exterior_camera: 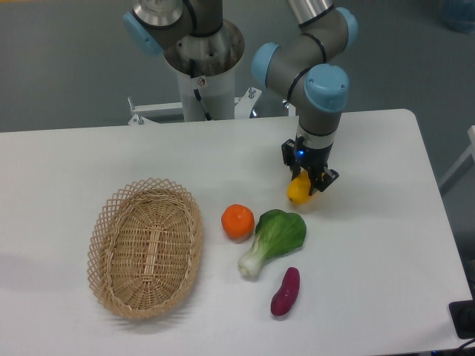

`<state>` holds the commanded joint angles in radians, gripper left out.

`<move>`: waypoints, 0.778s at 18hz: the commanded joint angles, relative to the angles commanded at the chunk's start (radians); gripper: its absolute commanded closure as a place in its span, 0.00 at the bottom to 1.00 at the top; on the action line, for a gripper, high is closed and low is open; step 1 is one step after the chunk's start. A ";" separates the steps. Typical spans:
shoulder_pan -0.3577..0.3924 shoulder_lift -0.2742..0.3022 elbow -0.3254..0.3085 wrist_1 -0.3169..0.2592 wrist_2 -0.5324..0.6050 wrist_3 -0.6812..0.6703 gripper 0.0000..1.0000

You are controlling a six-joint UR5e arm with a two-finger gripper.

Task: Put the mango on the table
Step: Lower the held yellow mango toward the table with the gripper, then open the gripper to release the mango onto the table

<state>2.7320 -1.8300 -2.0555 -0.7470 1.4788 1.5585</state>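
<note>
The mango (298,190) is a yellow-orange fruit held between my gripper's fingers, low over the white table (386,222), right of centre. My gripper (306,182) points straight down and is shut on the mango; its upper part is hidden by the fingers. I cannot tell whether the mango touches the tabletop.
A green bok choy (274,239) lies just below the mango. A round orange (237,221) sits left of it, a purple sweet potato (285,291) in front. A woven oval basket (145,248) stands at the left. The robot base (204,67) is at the back.
</note>
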 joint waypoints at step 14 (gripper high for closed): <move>-0.002 0.044 0.156 -0.049 -0.005 -0.011 0.00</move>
<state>2.7305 -1.7856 -1.8993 -0.7959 1.4742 1.5478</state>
